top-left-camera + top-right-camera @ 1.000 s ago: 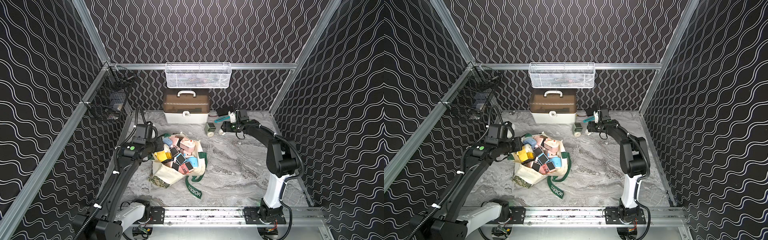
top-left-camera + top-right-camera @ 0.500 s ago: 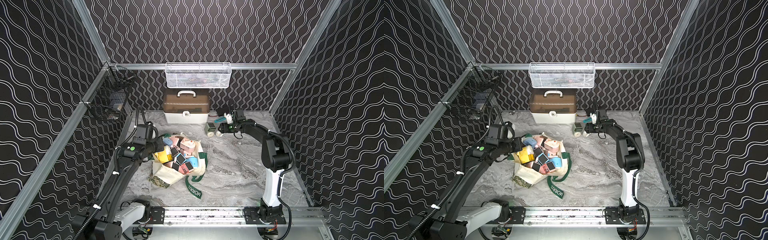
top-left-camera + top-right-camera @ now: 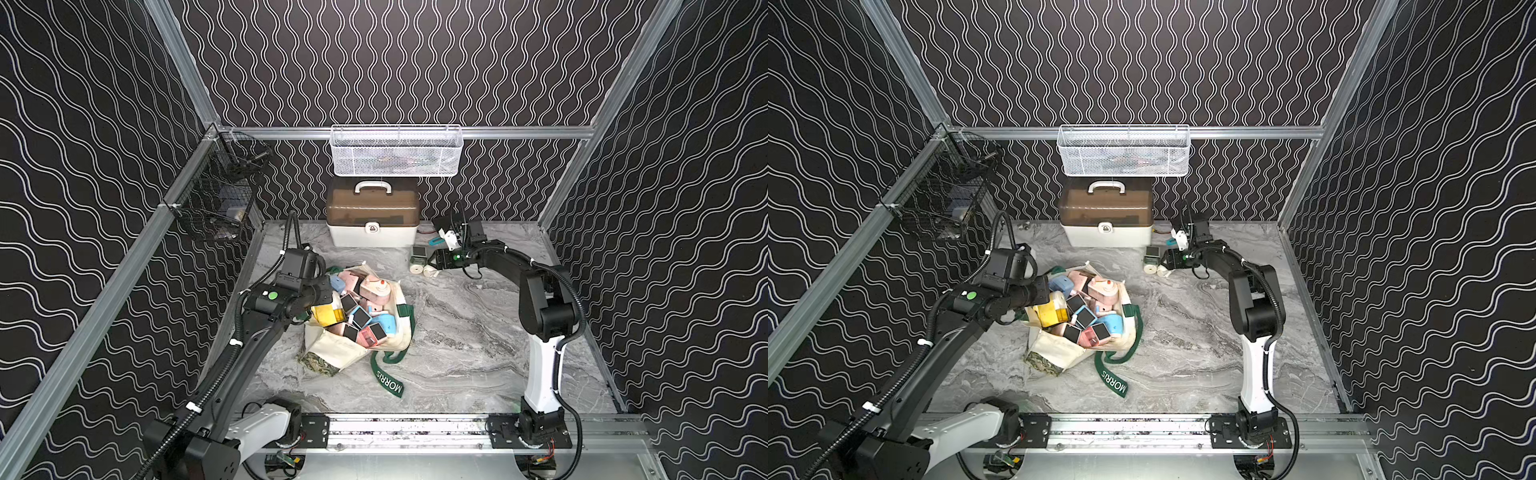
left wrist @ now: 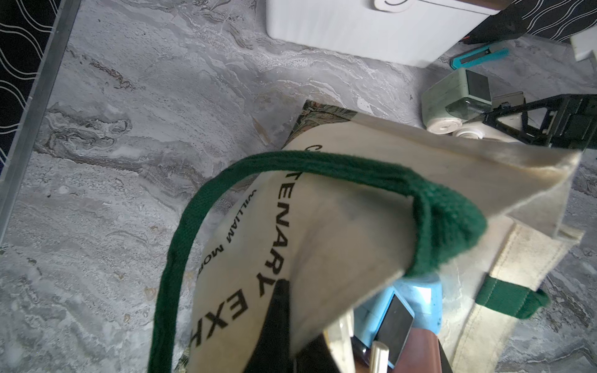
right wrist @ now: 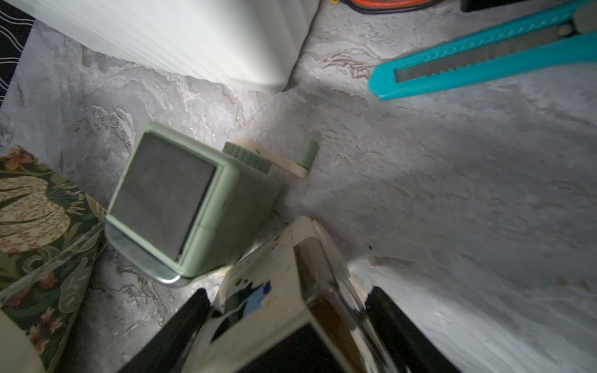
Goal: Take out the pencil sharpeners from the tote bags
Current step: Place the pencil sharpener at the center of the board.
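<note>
Sharpeners (image 3: 359, 318): boxy, pastel, dark-panelled, heaped in tote bag (image 3: 332, 353)

Enclosure: three black walls (image 3: 374, 62) with white wavy lines, at 9, 12 and 3 o'clock in both top views. Aluminium frame rails (image 3: 519, 132) run along the wall joints. Grey marble-look tabletop (image 3: 457, 353). White mesh basket (image 3: 395, 153) hangs on the rail at 12, something inside it, can't tell what. Directly below it, a white case with brown lid and white handle (image 3: 372, 220) sits against the back wall. Black wire basket (image 3: 212, 199) on the side rail at 10. Metal base rail (image 3: 415, 428) at 6. Light is even, shadows soft.
</note>
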Controlling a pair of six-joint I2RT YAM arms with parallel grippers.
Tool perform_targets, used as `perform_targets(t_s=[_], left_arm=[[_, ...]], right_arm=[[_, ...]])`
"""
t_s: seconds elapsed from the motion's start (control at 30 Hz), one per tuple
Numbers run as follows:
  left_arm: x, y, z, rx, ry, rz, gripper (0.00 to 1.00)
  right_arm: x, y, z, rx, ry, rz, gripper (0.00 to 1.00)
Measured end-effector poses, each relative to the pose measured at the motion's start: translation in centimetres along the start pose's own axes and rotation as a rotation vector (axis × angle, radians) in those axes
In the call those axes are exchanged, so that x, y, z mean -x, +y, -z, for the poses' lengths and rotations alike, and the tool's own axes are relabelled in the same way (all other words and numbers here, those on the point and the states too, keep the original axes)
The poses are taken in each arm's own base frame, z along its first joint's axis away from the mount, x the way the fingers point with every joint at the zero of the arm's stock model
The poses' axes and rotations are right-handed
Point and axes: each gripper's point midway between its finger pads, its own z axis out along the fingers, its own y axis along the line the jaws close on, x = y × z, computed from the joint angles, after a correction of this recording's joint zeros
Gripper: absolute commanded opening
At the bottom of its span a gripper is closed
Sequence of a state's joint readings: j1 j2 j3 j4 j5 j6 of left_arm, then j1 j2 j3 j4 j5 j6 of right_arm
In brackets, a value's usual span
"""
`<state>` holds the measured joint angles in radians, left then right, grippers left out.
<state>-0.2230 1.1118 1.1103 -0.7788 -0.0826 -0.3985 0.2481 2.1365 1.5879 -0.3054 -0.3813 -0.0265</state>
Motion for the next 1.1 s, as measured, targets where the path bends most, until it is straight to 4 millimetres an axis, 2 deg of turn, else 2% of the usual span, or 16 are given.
perform_targets(t_s=[0.17,0.33,0.43,0.57,0.73,0.8,0.9,1.1], left_arm=[[-0.2,0.2,0.0,0.005,-0.005,0.0,0.0],[-0.2,0.4,0.1,0.008,-0.014,0.003,0.0],[-0.1,0.7,0.1,0.007,-0.013,0.014,0.0],[-0.1,0.8,0.1,0.004,-0.013,0.02,0.0],[0.0,0.9,0.1,0.001,-0.014,0.028,0.0],[0.0,1.0,0.1,-0.004,-0.013,0.034,0.0],[0.0,1.1,0.2,-0.008,-0.014,0.04,0.0],[-0.1,1.4,0.2,-0.027,-0.007,0.064,0.0]], right_arm=[[-0.2,1.0,-0.6,0.034,0.001,0.019,0.61],[-0.5,1.1,-0.5,0.042,-0.01,0.009,0.82],[-0.3,1.1,0.0,0.031,-0.022,0.004,0.9],[0.4,1.3,1.1,0.016,-0.054,-0.011,0.95],[1.4,1.2,2.4,-0.012,-0.095,-0.025,0.95],[1.9,1.5,3.4,-0.02,-0.107,-0.04,0.93],[3.3,2.5,6.2,-0.016,-0.165,-0.068,0.91],[4.6,6.0,13.1,0.021,-0.282,-0.157,0.85]])
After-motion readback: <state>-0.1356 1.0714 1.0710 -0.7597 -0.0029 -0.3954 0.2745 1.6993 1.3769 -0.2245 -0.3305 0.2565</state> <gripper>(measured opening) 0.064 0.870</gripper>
